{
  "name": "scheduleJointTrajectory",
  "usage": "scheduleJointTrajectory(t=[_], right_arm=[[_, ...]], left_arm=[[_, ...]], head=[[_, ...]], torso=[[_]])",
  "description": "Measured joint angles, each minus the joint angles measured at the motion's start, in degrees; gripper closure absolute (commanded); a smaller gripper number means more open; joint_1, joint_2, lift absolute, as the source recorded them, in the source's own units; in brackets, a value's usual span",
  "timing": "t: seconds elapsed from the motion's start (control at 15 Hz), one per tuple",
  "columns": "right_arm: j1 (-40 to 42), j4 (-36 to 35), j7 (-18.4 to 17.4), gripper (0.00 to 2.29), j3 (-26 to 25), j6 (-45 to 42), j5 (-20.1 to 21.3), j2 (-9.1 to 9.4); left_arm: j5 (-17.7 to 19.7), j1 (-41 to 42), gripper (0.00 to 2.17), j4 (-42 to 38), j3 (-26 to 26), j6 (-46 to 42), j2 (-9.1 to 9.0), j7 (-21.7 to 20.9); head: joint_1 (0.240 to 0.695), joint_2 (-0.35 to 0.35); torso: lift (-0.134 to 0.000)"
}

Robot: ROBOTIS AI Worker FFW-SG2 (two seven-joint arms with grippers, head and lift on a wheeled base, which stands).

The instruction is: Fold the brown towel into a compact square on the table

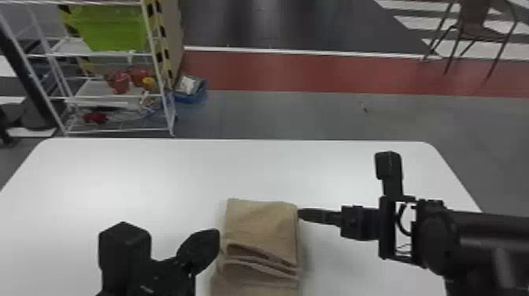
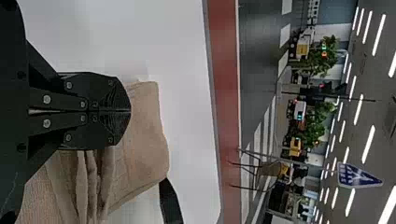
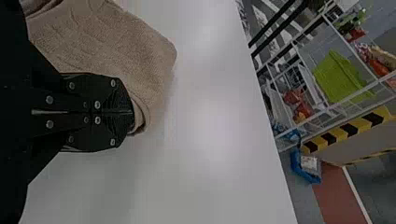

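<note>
"Grey floor (image 1: 283, 118) stretched behind, crossed by a red band (image 1: 315, 73). What stood in front?"

"A white table (image 1: 118, 177), smooth and round-cornered, with the brown towel (image 1: 261, 224) lying on it, close to the robot."

"Why between the arms?"

"So both could reach it, I supposed. The left gripper (image 2: 130, 111) was at its left side, the right gripper (image 3: 133, 112) at its right edge, as if to steady or straighten the stack."

"Did they have hold of it?"

"Each had its flat black fingers pressed together. Whether any cloth was pinched between them, I couldn't tell."

"And the cloth itself?"

"Soft, finely napped, folded in layers. Its far panel was nearly square, with blunt, rounded corners. Nearer the robot, loose folds bunched into narrow ridges with dark gaps, so I judged it partly folded, that end wanting to be tucked flat."
</note>
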Motion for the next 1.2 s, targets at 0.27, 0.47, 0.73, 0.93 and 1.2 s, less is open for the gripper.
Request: scheduleJointTrajectory(t=[0.27,0.47,0.73,0.93,1.2], right_arm=[[0.9,-1.8,10.4,0.45,-3.4,1.8,0.6,0.0],[4.8,-11.8,15.0,0.05,-7.6,7.5,0.9,-0.44],[10.4,-24.9,19.2,0.08,-3.8,5.3,9.1,-3.35],[11.7,-27.8,20.9,0.09,2.8,-2.1,19.0,-3.44],[13.8,-28.9,21.7,0.2,11.2,-15.5,30.4,-3.91]], left_arm=[[-0.6,1.3,2.01,-1.2,-0.1,0.2,0.12,-0.1],[-0.3,2.7,2.01,-3.5,1.8,2.1,0.25,-1.3],[0.4,3.4,2.01,-4.7,3.5,4.8,0.14,-2.2],[1.3,3.6,2.01,-4.1,5.8,5.2,0.04,-2.3],[4.2,4.5,2.01,-3.7,12.4,10.3,-0.42,-4.4]], head=[[0.695,-0.047],[0.695,-0.072],[0.695,-0.074],[0.695,-0.036],[0.695,0.081]], torso=[[-0.123],[-0.123],[-0.123],[-0.123],[-0.123]])
